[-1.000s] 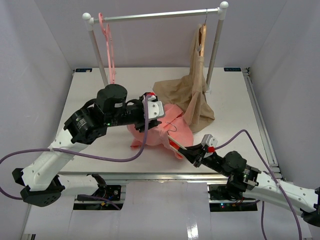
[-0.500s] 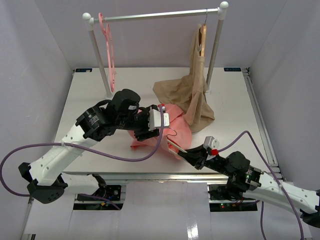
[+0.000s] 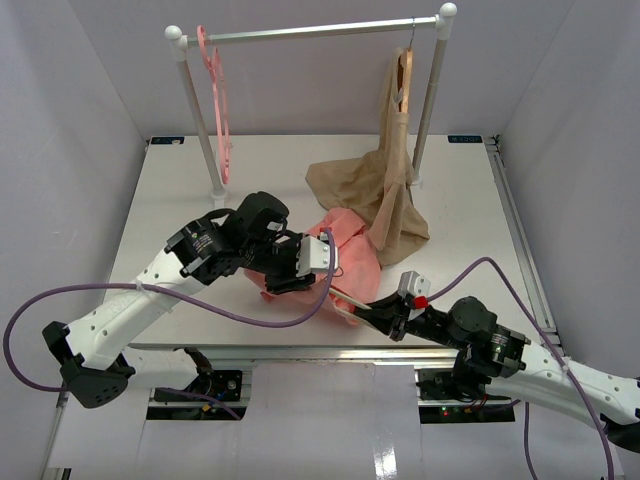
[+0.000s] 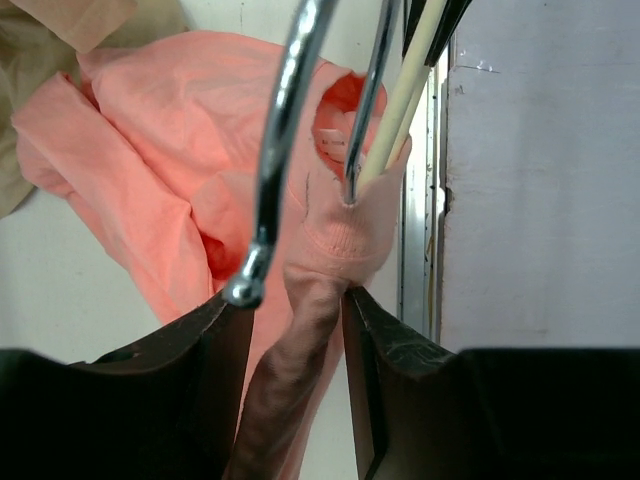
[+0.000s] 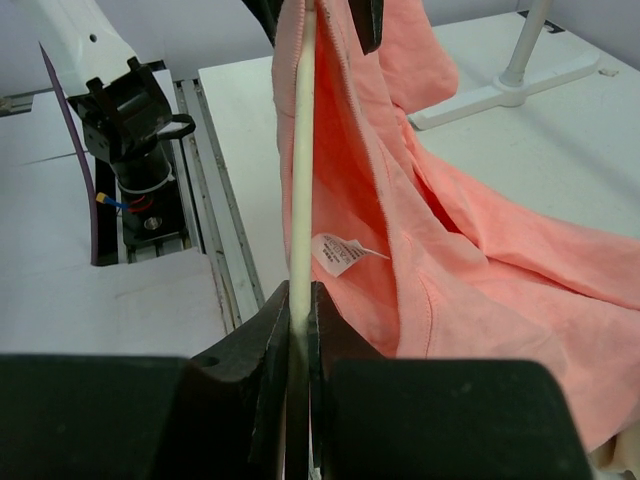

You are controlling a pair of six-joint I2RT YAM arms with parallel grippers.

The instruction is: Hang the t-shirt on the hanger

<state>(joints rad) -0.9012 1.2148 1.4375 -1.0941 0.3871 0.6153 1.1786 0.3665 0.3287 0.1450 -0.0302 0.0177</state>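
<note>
The t-shirt (image 3: 350, 258) sits in a crumpled pink heap near the front middle of the table (image 3: 170, 190), right up against the beige dress (image 3: 375, 195) that trails down from the rack (image 3: 310, 32).

The right gripper (image 5: 298, 295) is clamped tight on the thin cream bar of the hanger (image 5: 302, 150), and that bar runs up inside the shirt, with the care label (image 5: 340, 252) showing just beside it. In the left wrist view, the left gripper (image 4: 292, 300) has a bunched fold of the neck area pinched between its fingers. The metal hook (image 4: 280, 130) and the hanger's bars poke out through the neck hole just above it.

Handling-wise, it looks like light, floppy cotton. It won't hold any shape, it'll sag wherever it's let go, and it'll probably drag on the bar rather than slide. The collar seam is the thick, strong bit, so that looks like the place to hold and pull from, not the thin body fabric, which would just stretch. The hanger looks skinny and a bit springy, so a hard tug could twist it in the right jaws.
</note>
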